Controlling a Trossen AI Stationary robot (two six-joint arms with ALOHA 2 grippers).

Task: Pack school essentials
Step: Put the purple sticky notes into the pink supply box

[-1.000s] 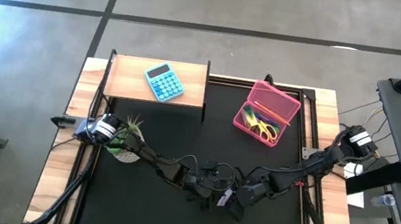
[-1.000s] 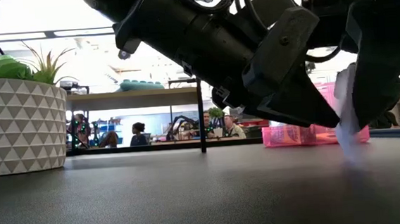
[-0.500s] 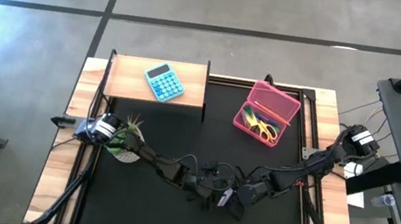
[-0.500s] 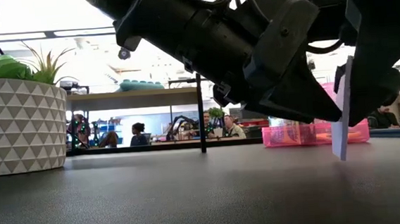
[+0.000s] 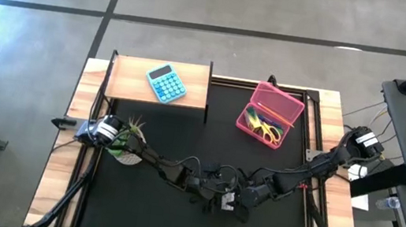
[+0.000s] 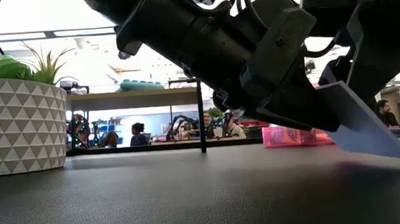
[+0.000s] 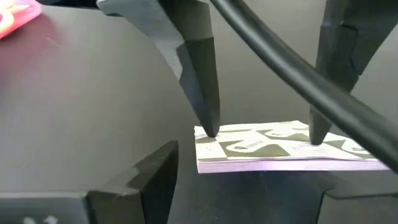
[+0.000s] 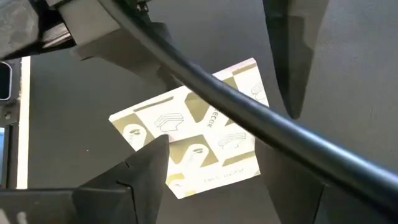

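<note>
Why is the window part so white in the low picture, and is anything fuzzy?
Low view: the room behind glares white, leaving the arms dark shapes; the note pad looks soft. High view: glare at the floor's left edge. Left wrist view: the pad is sharp, while the near fingers blur.

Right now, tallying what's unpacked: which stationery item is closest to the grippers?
The lilac note pad, right under the left gripper and right gripper; the calculator sits away on the shelf, the scissors in the pink case.
</note>
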